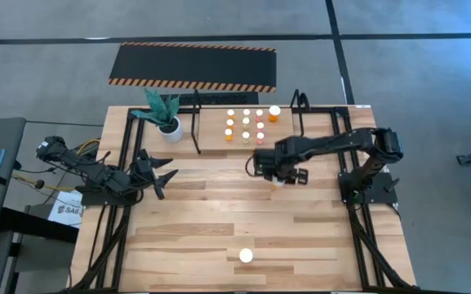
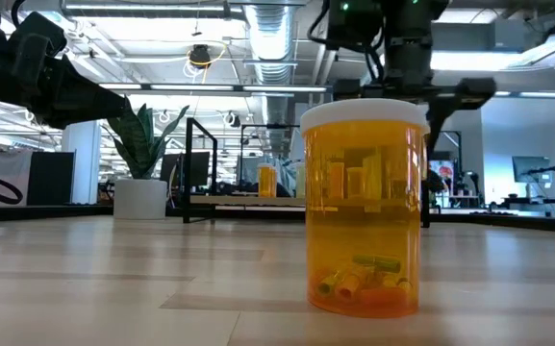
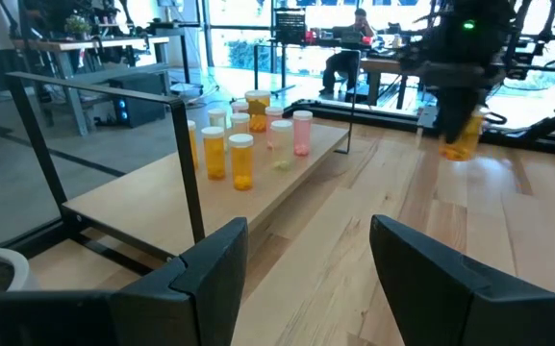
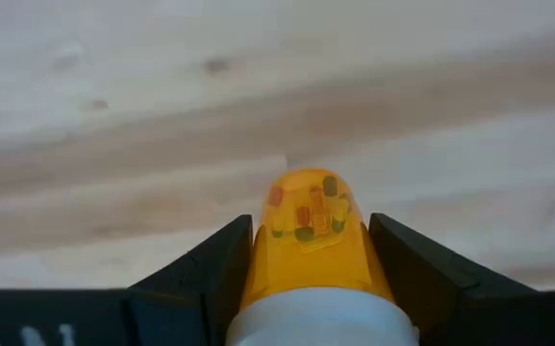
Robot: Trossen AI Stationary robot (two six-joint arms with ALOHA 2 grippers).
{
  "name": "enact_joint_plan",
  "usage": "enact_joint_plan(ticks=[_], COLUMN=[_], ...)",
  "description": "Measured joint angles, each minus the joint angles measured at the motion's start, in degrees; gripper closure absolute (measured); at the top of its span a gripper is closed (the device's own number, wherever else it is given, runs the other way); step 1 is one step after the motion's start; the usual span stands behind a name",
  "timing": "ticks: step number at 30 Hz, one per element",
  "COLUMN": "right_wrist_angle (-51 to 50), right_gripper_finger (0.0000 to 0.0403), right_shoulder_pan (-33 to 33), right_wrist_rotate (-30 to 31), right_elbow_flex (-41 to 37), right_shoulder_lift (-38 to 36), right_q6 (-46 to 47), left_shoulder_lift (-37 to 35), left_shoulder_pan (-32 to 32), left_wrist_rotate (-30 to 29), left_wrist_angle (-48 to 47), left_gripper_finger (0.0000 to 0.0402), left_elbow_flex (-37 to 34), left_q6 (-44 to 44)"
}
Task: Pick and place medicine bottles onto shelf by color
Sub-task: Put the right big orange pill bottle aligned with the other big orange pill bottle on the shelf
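High view: right end effector (image 1: 277, 181) hanging mid-table, just before shelf (image 1: 211, 131); bottles (image 1: 245, 125) standing in rows on shelf; one bottle (image 1: 246, 256) sitting alone near front edge of table (image 1: 194, 220). Left end effector (image 1: 163, 178) waiting at left side.

Left wrist view: left fingers (image 3: 214, 258) standing apart, holding nothing.

Right wrist view: right fingers (image 4: 210, 264) clamping orange bottle (image 4: 314, 245) above table.

We see a light wooden surface (image 1: 219, 220). At its far edge sits the black-framed shelf (image 1: 198, 122) carrying rows of small medicine bottles (image 1: 245, 125), with a white plant pot (image 1: 171, 130) beside it. One orange bottle (image 1: 246, 256) stands alone near the front edge.
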Motion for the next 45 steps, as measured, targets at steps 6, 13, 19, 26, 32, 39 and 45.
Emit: enact_joint_plan(ticks=[6,13,19,26,32,39,45], right_wrist_angle=[-1.77,-4.34,-3.79,-1.7,-0.74,-0.92,-1.09], right_gripper_finger=[0.0182,0.0183,0.0185,0.0186,0.0186,0.0186,0.0186], right_shoulder_pan=[-6.99,-14.64,-21.26,-27.3,-28.57,-27.26,-25.1], right_wrist_rotate=[0.07,1.24,1.82,2.15,3.92,3.95,4.05], right_elbow_flex=[2.07,4.46,4.46,4.46,4.46,4.46,4.46], right_shoulder_lift=[0.0,0.0,0.21,0.17,0.2,0.2,0.22], right_q6=[-9.46,-18.81,-26.36,-33.1,-35.78,-35.68,-34.75], left_shoulder_lift=[-0.02,-0.02,-0.02,-0.02,0.0,0.0,-0.02], left_shoulder_pan=[0.01,0.01,0.01,0.01,0.01,0.01,0.01], left_wrist_rotate=[0.0,0.0,0.0,0.0,0.0,0.02,0.0], left_wrist_angle=[0.0,-0.02,0.0,0.0,-0.02,-0.02,-0.01], left_gripper_finger=[0.0193,0.0193,0.0193,0.0193,0.0193,0.0193,0.0193], left_elbow_flex=[0.0,0.0,0.0,0.0,0.0,0.0,0.0], left_q6=[0.01,0.01,0.01,0.01,-0.01,-0.01,0.01])
